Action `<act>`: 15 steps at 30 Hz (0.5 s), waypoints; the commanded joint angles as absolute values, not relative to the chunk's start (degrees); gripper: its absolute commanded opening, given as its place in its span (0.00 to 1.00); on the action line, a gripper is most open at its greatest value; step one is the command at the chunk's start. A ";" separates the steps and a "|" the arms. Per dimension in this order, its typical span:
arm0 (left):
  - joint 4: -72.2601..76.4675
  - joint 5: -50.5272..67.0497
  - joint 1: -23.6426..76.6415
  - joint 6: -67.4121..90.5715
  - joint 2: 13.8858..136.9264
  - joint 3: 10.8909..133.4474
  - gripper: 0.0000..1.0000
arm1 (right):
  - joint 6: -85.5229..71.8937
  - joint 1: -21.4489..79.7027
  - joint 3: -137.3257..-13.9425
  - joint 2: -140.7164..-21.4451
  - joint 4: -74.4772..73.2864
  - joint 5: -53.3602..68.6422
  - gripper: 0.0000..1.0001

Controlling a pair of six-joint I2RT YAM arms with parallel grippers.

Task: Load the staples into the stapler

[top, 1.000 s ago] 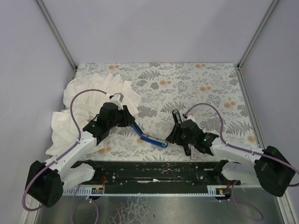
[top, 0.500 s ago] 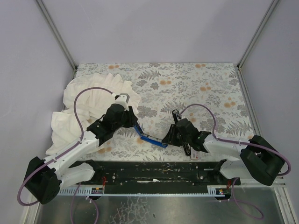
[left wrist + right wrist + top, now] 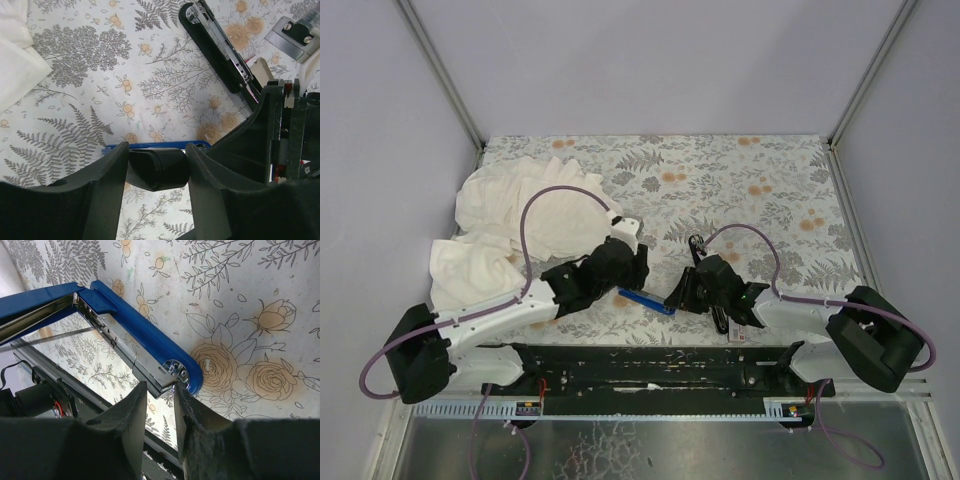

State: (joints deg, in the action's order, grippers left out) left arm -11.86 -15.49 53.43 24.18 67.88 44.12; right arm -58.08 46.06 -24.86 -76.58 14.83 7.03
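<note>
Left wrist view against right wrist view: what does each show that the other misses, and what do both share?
Only the left wrist view shows the crumpled white cloth, a long black bar with a metal channel, and the left gripper open above the slim blue and black stapler. Only the right wrist view shows that stapler's open metal channel and spring, its end pinched by the right gripper. Both share the stapler and the floral table cover.

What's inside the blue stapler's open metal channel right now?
The stapler channel shows shiny metal and a thin stretched spring. Its near end meets the right gripper fingertips, so whether staples are seated there is hidden.
</note>
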 commanded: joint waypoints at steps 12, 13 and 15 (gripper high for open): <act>-9.08 -5.85 56.34 21.18 76.14 47.32 0.75 | -53.47 45.77 -24.50 -74.00 12.73 2.11 0.34; -9.29 -4.42 56.34 20.12 76.56 47.74 0.77 | -52.88 45.71 -24.85 -73.74 11.93 2.22 0.35; -10.56 -1.70 56.32 17.56 77.48 49.22 0.80 | -51.27 45.70 -25.33 -72.92 10.41 2.72 0.36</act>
